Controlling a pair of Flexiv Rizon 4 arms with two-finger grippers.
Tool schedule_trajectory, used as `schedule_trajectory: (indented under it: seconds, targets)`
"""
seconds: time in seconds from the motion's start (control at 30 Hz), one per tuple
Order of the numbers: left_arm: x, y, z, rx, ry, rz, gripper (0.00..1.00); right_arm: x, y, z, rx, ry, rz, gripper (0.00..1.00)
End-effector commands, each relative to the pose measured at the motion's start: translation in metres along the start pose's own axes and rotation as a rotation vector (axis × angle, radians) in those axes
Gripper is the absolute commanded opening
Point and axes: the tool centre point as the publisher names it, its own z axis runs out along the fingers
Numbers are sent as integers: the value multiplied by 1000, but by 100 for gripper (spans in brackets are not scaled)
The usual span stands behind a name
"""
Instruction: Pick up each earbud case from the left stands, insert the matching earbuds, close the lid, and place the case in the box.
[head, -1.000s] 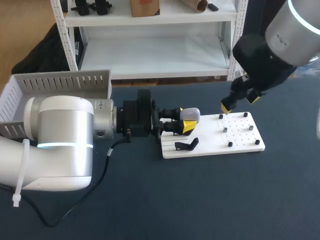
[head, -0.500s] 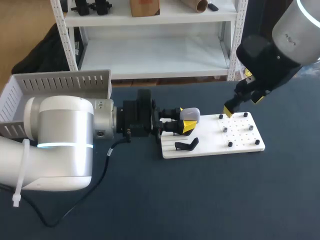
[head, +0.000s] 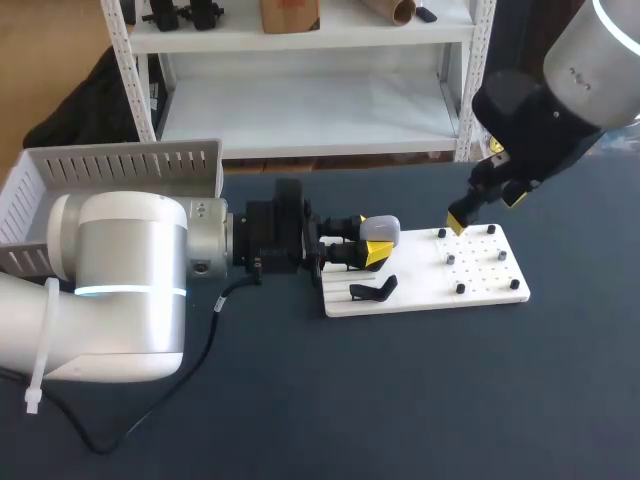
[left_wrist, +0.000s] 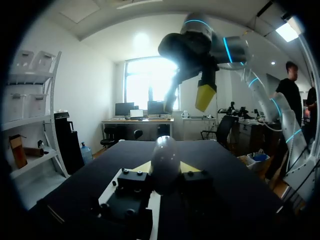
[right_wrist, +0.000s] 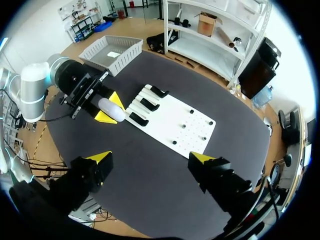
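Resting clamped between the left gripper's (head: 372, 250) yellow tips, the grey earbud case (head: 381, 229) sits over the white board's (head: 480, 290) left end, by the black stands (head: 373, 291). Pick-up looks done. The right gripper (head: 483, 208), spread and empty, hovers over the board's far right side; next it likely needs an earbud from the small dark pieces (head: 450, 258) there.
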Motion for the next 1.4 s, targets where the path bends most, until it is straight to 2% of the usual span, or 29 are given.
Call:
schedule_trajectory:
  seconds: [0.03, 0.53, 0.87, 1.07, 1.17, 1.2, 1.4]
  targets:
    - [2, 0, 1, -3, -5, 2, 0, 0, 0, 0, -1, -1, 0, 100]
    - [0, 0, -1, 7, -2, 5, 0, 0, 0, 0, -1, -1, 0, 100]
    - [-12, 4, -23, 19, 8, 31, 0, 0, 0, 0, -1, -1, 0, 100]
    - [-13, 21, -52, -2, 11, 36, 0, 0, 0, 0, -1, -1, 0, 100]
    - [-12, 32, -66, -43, 30, 38, 0, 0, 0, 0, -1, -1, 0, 100]
    - [-12, 37, -72, -45, 15, 24, 0, 0, 0, 0, -1, -1, 0, 100]
    - [-20, 66, -112, -158, 32, 45, 0, 0, 0, 0, -1, -1, 0, 100]
